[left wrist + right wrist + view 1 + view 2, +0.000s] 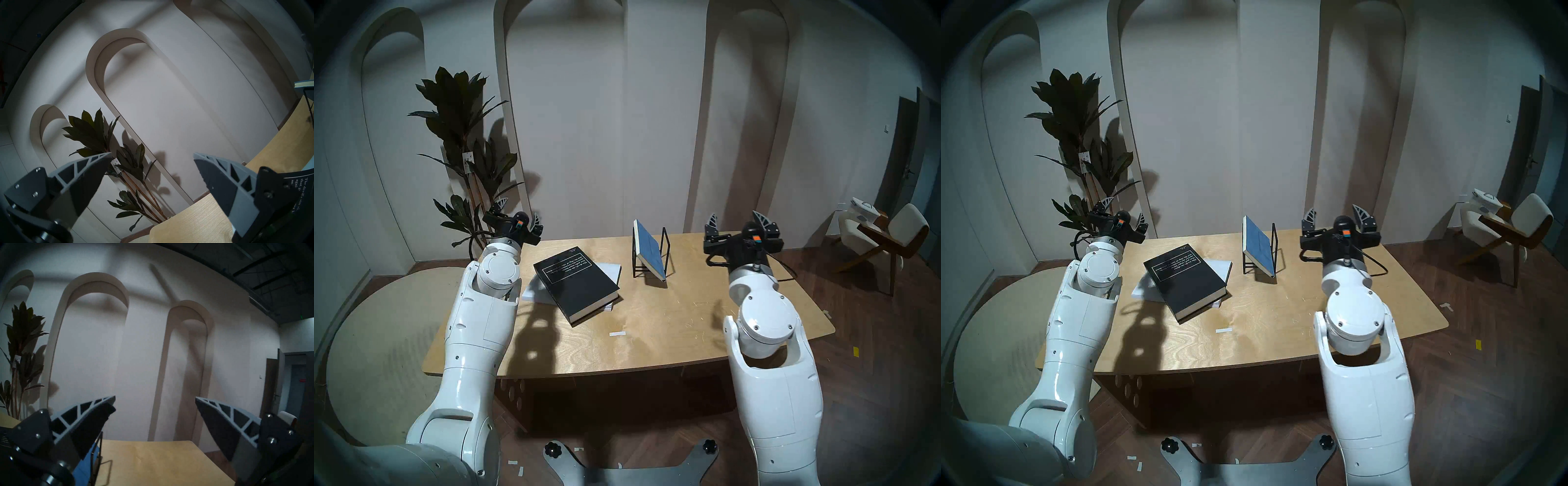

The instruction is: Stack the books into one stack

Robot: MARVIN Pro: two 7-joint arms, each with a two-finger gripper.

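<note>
The thick black book (575, 283) lies askew on top of the white softcover (608, 269) on the left part of the table. The thin blue book (649, 249) leans tilted in the black wire rack (665, 253) at the back middle. My left gripper (518, 212) is open and empty, raised over the table's back left corner, left of the black book (299, 183). My right gripper (736, 220) is open and empty, raised over the back right of the table, right of the rack. The blue book (88, 458) shows at the lower left of the right wrist view.
The wooden table (653, 339) has a small white tape strip (617, 333) near its middle. A tall potted plant (463, 152) stands behind the left gripper. A chair (884, 237) stands off to the far right. The wall with arches is close behind the table.
</note>
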